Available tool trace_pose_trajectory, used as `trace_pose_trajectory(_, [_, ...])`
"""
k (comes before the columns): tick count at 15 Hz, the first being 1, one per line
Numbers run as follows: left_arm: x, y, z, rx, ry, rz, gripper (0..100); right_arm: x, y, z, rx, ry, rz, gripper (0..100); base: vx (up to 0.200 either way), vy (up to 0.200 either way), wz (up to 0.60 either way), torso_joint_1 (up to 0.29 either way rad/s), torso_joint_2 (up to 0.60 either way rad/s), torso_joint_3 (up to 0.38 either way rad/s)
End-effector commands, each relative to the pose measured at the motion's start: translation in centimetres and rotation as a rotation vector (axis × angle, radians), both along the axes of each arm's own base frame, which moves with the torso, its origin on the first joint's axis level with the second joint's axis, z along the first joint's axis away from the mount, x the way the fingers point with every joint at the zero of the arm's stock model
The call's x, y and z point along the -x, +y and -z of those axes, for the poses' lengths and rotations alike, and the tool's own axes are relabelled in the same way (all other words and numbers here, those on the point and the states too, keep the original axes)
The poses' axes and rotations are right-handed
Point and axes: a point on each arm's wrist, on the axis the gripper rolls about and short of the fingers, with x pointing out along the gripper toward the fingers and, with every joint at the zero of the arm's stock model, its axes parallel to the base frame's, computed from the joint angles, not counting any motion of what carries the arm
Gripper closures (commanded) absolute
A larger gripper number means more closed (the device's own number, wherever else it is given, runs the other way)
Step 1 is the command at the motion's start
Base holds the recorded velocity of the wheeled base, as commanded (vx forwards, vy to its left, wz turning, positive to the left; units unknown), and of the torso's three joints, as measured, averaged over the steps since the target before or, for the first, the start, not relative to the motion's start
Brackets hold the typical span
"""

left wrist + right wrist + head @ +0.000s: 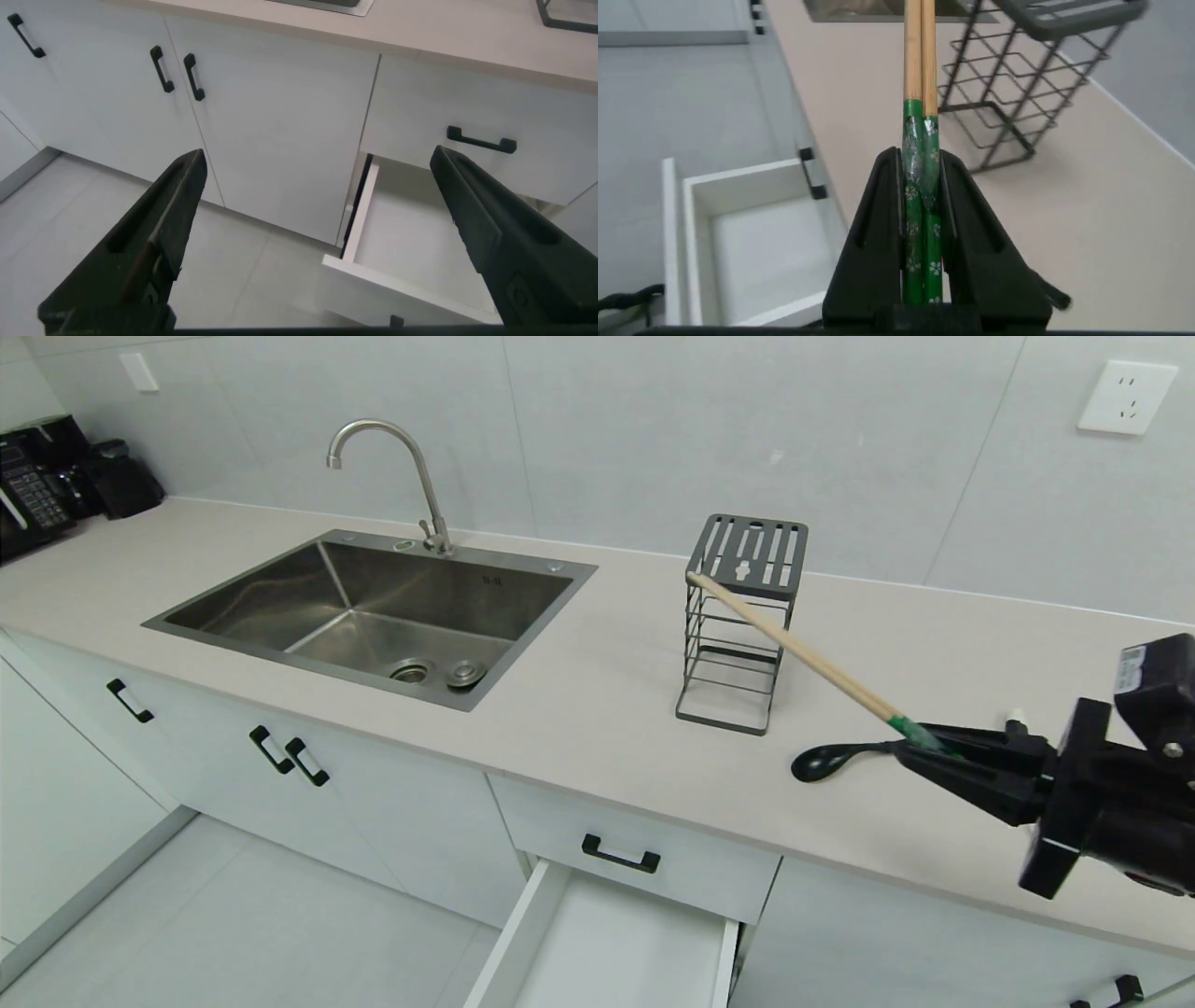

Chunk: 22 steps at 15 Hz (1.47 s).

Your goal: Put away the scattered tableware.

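**A:** What is the right gripper (922, 745) carrying?

**B:** It is pinching a pair of chopsticks (794, 644) by their green-wrapped ends, with its two fingers pressing together on them. The sticks are lying side by side in the grip. Their bare wooden tips are pointing over the counter (579, 681) toward the wire rack (752, 553). The far tip is showing at the rack's upper edge, but it cannot be told whether it is touching.

**A:** And the left gripper (318, 163)?

**B:** It is hanging spread wide and holding nothing. It is in front of the cabinet doors, near the open drawer (420, 252).

**A:** How are the chopsticks likely to be handling?

**B:** They are judged light, stiff and slender. Being smooth, they may be sliding or scissoring against each other under the fingers. The hold at one end is leaving a long free length, so a small wrist turn is probably swinging the tips widely. A hold nearer the middle would be steadier. The end hold, though, is leaving the tips free for entering a slot or the drawer.

**A:** What else is lying out?

**B:** A black spoon (822, 762) is lying on the counter just beside the right gripper's fingers, with its bowl toward the robot's left. It is looking light and rigid. The thin handle is offering the likeliest hold, though it is lying flat and calling for a low, close pinch.
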Motion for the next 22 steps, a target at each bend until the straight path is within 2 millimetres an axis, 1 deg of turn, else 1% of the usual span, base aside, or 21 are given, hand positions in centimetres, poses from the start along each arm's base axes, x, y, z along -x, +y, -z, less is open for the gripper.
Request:
trace_pose_trajectory(1, [0.0,0.0,0.0,0.0,0.001,-0.001,0,-1.9,3.9,1.3,0.035,0.072,-0.122,100,0.0,0.0,0.0,0.0,0.0,0.0])
trace_pose_trajectory(3, [0.0,0.0,0.0,0.0,0.001,-0.001,0,-2.5,6.3,1.7,0.054,0.102,-0.187,100,0.0,0.0,0.0,0.0,0.0,0.0])
trace_pose_trajectory(5, [0.0,0.0,0.0,0.0,0.001,-0.001,0,-2.7,7.2,1.9,0.075,0.135,-0.21,100,0.0,0.0,0.0,0.0,0.0,0.0])
trace_pose_trajectory(6, [0.0,0.0,0.0,0.0,0.001,-0.001,0,-2.3,7.6,2.4,0.09,0.156,-0.231,100,0.0,0.0,0.0,0.0,0.0,0.0])
trace_pose_trajectory(11, [0.0,0.0,0.0,0.0,0.001,-0.001,0,-0.2,7.3,5.8,0.168,0.268,-0.271,100,0.0,0.0,0.0,0.0,0.0,0.0])
trace_pose_trajectory(12, [0.0,0.0,0.0,0.0,0.001,-0.001,0,0.6,6.7,7.9,0.214,0.345,-0.262,100,0.0,0.0,0.0,0.0,0.0,0.0])
trace_pose_trajectory(13, [0.0,0.0,0.0,0.0,0.001,-0.001,0,1.0,6.5,8.7,0.239,0.375,-0.254,100,0.0,0.0,0.0,0.0,0.0,0.0])
trace_pose_trajectory(15, [0.0,0.0,0.0,0.0,0.001,-0.001,0,1.8,7.6,9.0,0.257,0.379,-0.276,100,0.0,0.0,0.0,0.0,0.0,0.0])
trace_pose_trajectory(18, [0.0,0.0,0.0,0.0,0.001,-0.001,0,2.7,8.5,9.4,0.31,0.355,-0.212,100,0.0,0.0,0.0,0.0,0.0,0.0])
trace_pose_trajectory(22, [0.0,0.0,0.0,0.0,0.001,-0.001,0,2.8,9.6,9.7,0.323,0.347,-0.243,100,0.0,0.0,0.0,0.0,0.0,0.0])
